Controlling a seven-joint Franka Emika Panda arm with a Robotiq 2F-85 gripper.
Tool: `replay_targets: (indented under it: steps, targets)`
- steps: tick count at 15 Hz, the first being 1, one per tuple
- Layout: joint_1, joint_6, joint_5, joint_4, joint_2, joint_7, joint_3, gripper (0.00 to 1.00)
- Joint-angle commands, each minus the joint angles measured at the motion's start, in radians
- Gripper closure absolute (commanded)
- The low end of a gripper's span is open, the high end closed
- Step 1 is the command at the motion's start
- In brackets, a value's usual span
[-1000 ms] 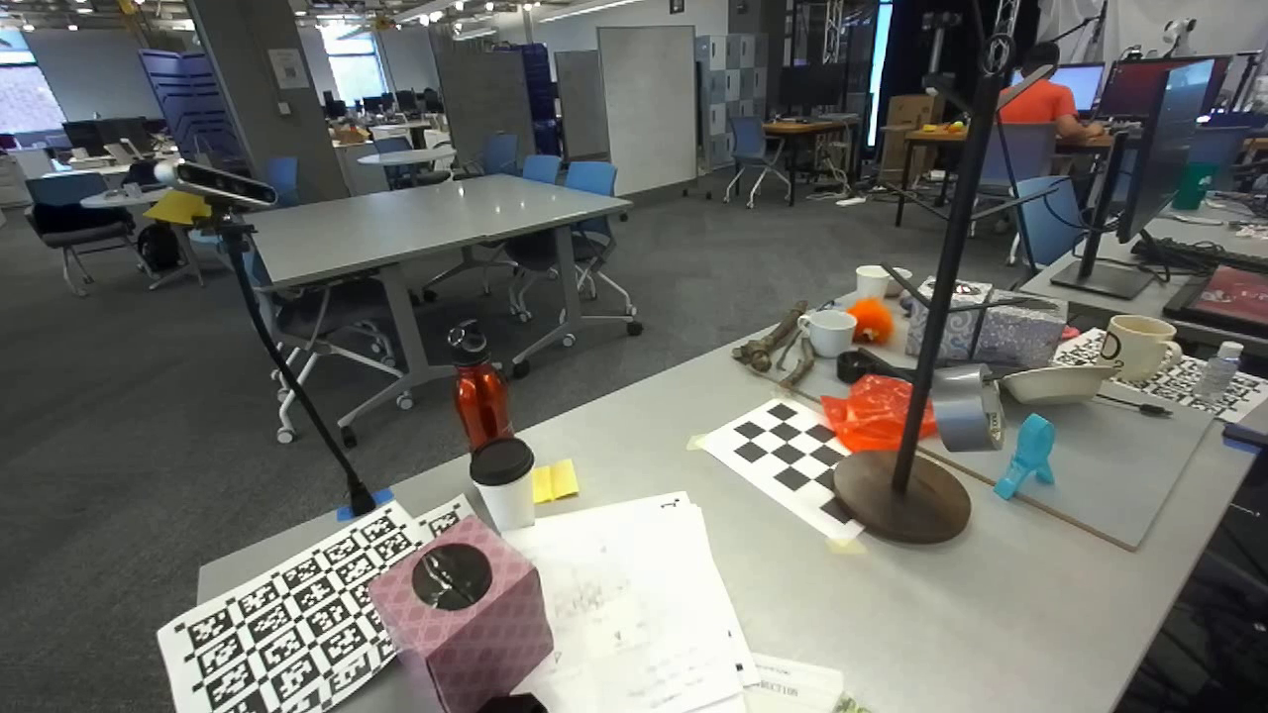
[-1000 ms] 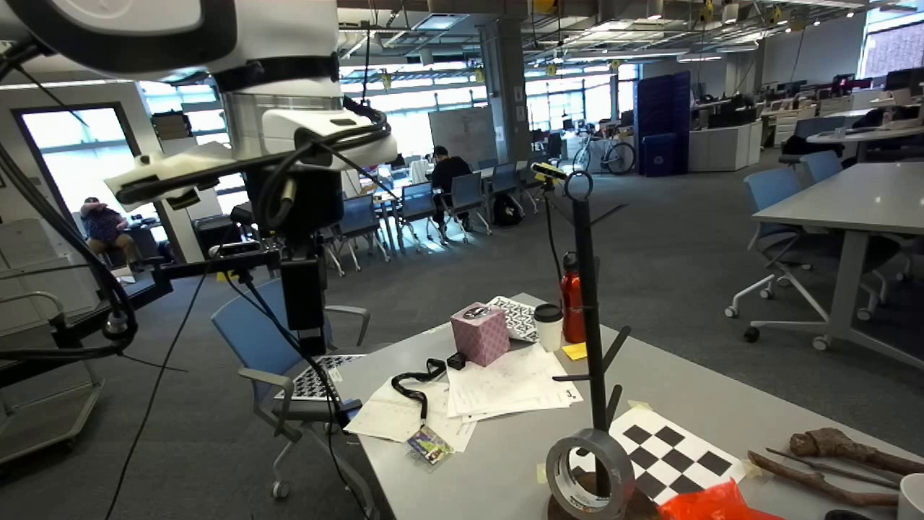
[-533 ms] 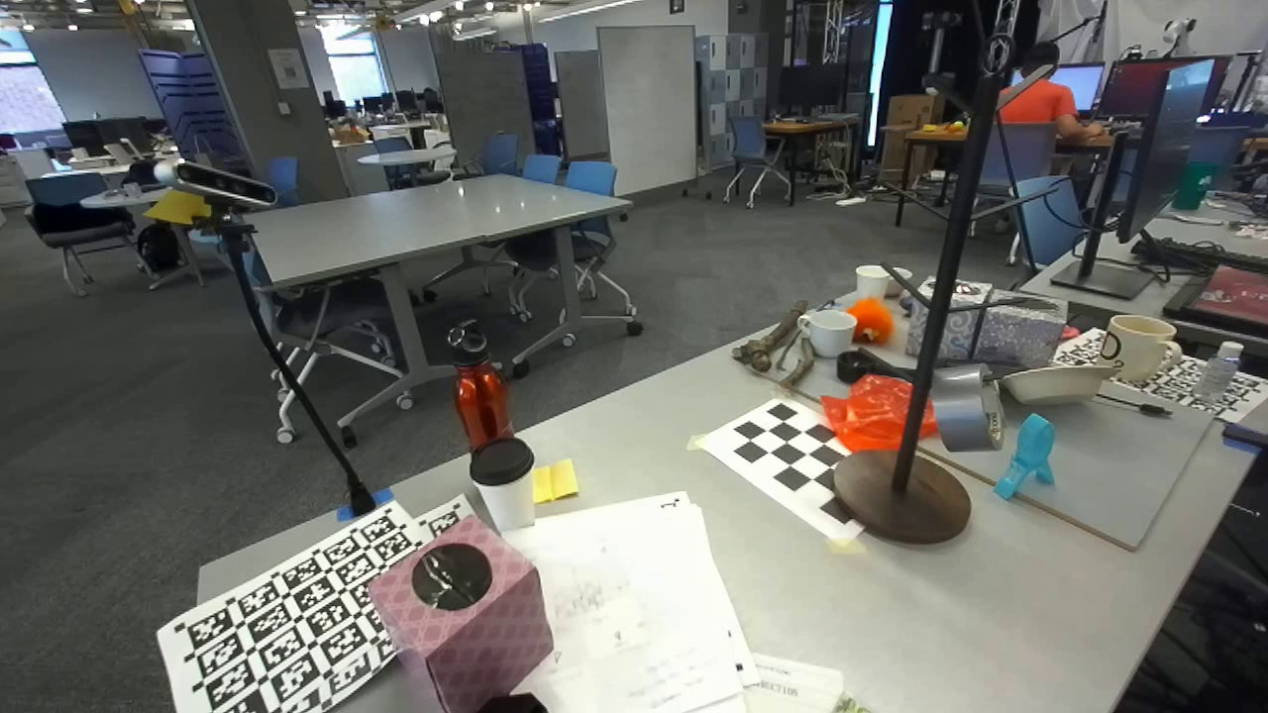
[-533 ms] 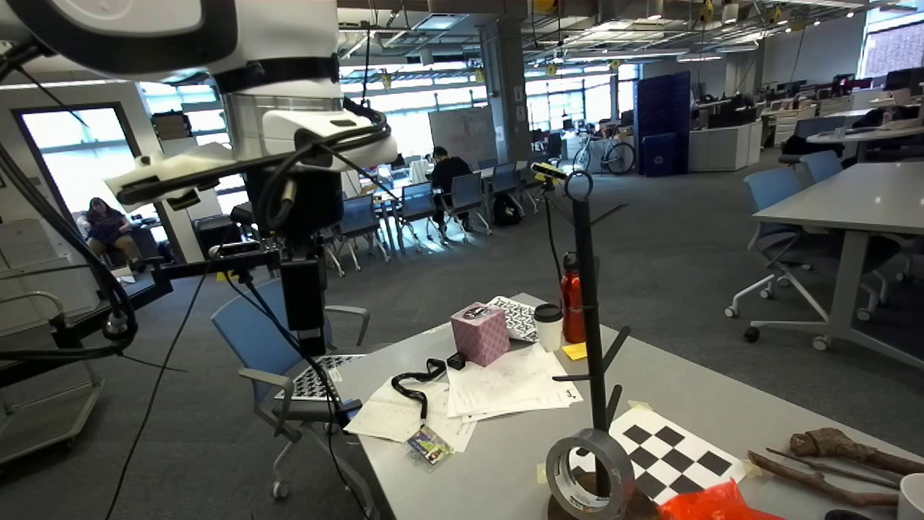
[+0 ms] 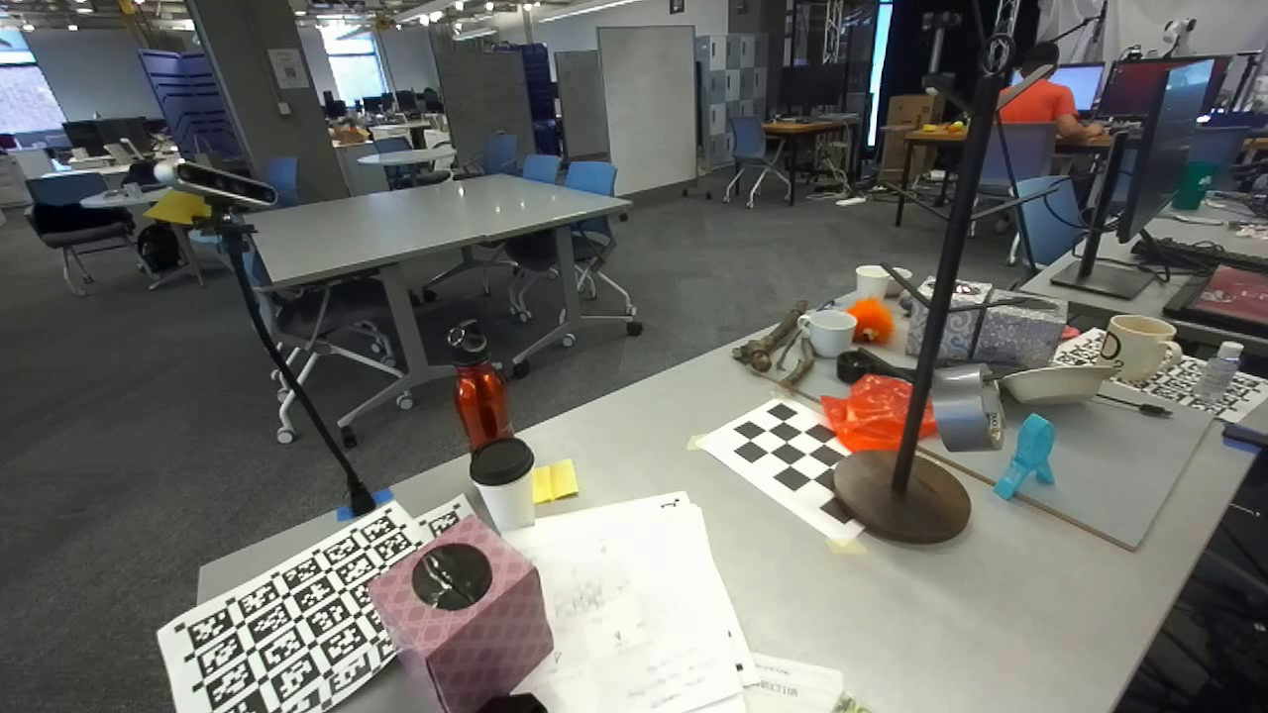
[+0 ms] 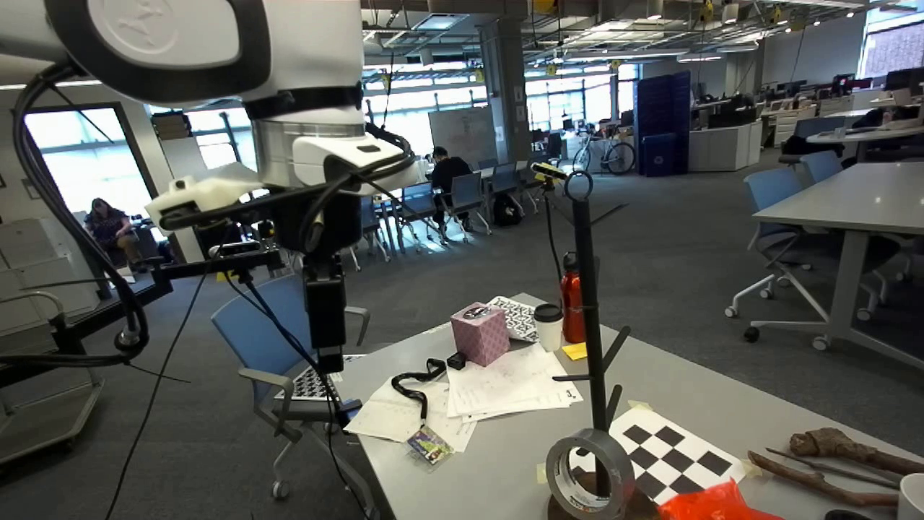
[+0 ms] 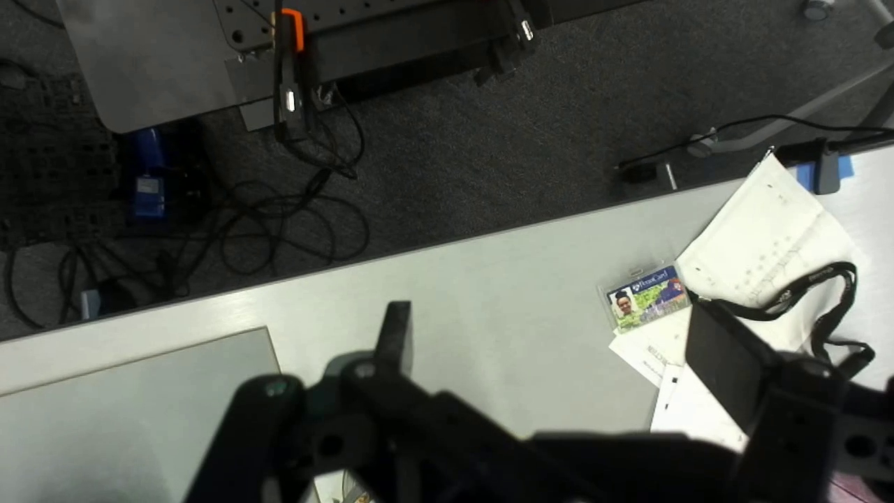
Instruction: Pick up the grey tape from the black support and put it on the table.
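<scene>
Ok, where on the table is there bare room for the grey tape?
Widest: the table between the papers, black support and grey board, out to the edge. A smaller strip runs between the papers and taped checkerboard. It's crowded around the red plastic, sticks and white mug, and by the pink tissue box and lidded cup.

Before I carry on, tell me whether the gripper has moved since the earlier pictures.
Yes. In an exterior view the gripper has shifted across the picture toward the black support, which has not moved, and now sits slightly lower.

"PennCard" across the top of an ID card [image 7: 648,297]
</scene>
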State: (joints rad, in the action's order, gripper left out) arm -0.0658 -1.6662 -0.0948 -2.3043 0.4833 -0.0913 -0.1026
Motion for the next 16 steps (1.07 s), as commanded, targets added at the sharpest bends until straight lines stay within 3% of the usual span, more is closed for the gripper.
replay_targets:
  steps: [1,9,16]
  targets:
    - [-0.012,-0.072,0.027,-0.02,-0.045,0.055,0.005,0.0]
    - [-0.015,-0.273,0.101,-0.105,-0.14,0.063,0.009,0.0]
    - [-0.039,-0.341,0.158,-0.173,-0.18,0.06,-0.005,0.0]
